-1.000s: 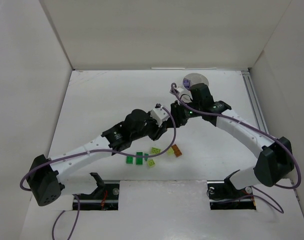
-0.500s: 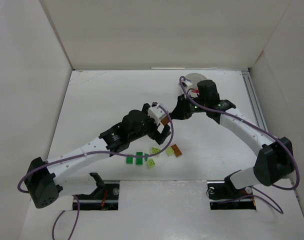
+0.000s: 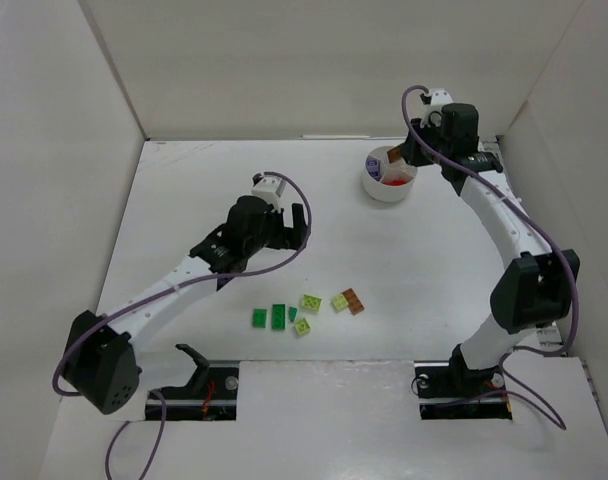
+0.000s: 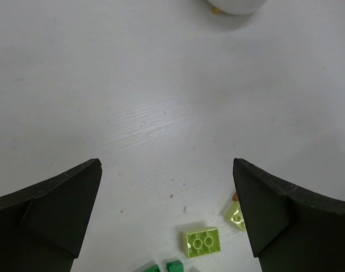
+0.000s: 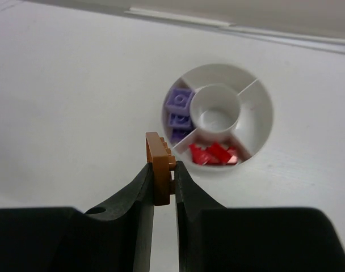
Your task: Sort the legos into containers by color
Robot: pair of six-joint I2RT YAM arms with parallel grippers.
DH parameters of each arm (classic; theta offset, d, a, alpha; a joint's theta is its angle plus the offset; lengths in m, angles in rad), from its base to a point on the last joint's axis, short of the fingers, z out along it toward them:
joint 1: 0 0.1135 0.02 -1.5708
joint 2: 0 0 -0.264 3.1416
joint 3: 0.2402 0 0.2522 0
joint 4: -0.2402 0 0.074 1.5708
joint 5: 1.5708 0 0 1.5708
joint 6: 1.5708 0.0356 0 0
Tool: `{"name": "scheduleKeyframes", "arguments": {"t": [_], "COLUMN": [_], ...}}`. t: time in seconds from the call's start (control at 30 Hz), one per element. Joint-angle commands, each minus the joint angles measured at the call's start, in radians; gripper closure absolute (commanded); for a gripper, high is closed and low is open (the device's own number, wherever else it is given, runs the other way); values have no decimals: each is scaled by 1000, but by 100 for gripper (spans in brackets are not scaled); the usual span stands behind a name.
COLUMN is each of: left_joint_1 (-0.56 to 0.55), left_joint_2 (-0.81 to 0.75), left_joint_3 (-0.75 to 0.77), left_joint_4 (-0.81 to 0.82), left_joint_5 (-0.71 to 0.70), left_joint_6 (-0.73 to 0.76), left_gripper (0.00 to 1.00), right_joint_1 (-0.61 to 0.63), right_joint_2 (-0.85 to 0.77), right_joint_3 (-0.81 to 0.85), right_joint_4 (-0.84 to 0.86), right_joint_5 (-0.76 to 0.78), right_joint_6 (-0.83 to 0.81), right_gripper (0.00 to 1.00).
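From above, the left gripper (image 3: 290, 218) hangs over the middle of the white table (image 3: 184, 200), its claw spread wide with nothing in it. Close to the near edge lie loose studded plastic pieces: dark green bricks (image 3: 279, 315), lime bricks (image 3: 310, 302) and one orange-brown brick (image 3: 355, 301). A small round white plastic dish (image 3: 372, 186) sits toward the far right corner. The right gripper (image 3: 398, 156) is at its far rim, apparently above it, pinching a small orange-brown plate (image 3: 393, 156).

From the left wrist, the two black fingers (image 4: 53, 209) stand well apart over bare table, with two lime bricks and two green pieces lying between them.

From the right wrist, the claw is narrowed on the orange-brown plate (image 5: 159, 164), which it holds upright on edge. Beyond it the dish (image 5: 265, 105) holds lavender bricks (image 5: 180, 109) in its left wedge and red pieces (image 5: 213, 153) in its near wedge, around a central round cup (image 5: 216, 112).
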Motion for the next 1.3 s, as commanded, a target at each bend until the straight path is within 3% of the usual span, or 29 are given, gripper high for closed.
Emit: {"name": "scheduleKeyframes", "arguments": {"t": [0.0, 0.2, 0.53, 0.7, 0.87, 0.93, 1.1, 1.27], "left_joint_1": [89, 135, 135, 135, 135, 85, -15, -167], "left_joint_2": [101, 234, 244, 254, 277, 287, 307, 316], "left_joint_3": [73, 170, 170, 159, 138, 138, 147, 147], "left_joint_4": [-17, -67, -53, -53, -11, -10, -33, -33], "left_joint_5": [134, 177, 182, 234, 381, 369, 303, 283], "left_joint_6": [-75, -63, -32, -9, 61, 89, 158, 274], "left_gripper": [0, 0, 0, 0, 0, 0, 0, 0], "right_joint_1": [-5, -14, -14, -14, -5, -5, 5, 5], "right_joint_2": [119, 307, 394, 404, 413, 413, 384, 190], "right_joint_3": [141, 362, 426, 416, 430, 441, 450, 262], "right_joint_4": [18, -57, -97, -106, -129, -152, -171, -149], "right_joint_5": [163, 240, 217, 217, 217, 217, 217, 228], "right_joint_6": [-69, -112, -112, -112, -112, -112, -112, -89], "right_gripper": [100, 100, 99, 75, 62, 56, 54, 54]}}
